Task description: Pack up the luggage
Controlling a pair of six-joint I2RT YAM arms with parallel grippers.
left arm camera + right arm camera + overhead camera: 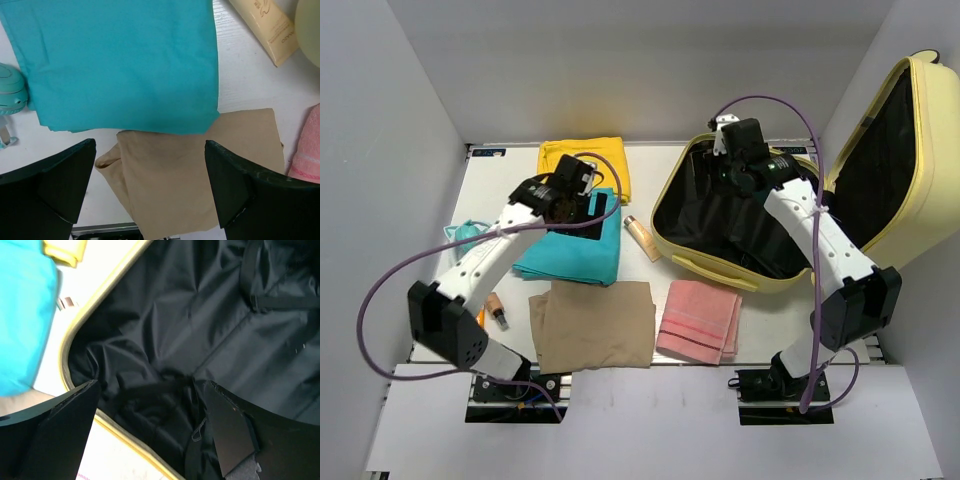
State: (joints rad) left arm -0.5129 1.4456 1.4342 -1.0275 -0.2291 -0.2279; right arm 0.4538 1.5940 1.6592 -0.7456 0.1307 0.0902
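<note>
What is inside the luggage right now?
Inside the luggage only the black lining and a buckled strap show, with no packed items visible. The right arm hides part of the interior from above. The open right pincer hovers over it.

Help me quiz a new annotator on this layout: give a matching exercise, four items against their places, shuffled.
Items:
1. yellow cloth
2. pink towel
3. cream tube
4. tan cloth

Places:
A. just in front of the luggage, by its near rim
B. farthest back, beyond the teal cloth
C. between the teal cloth and the luggage
D. left of the pink towel, in front of the teal cloth

Pairs: 1-B, 2-A, 3-C, 4-D
</note>
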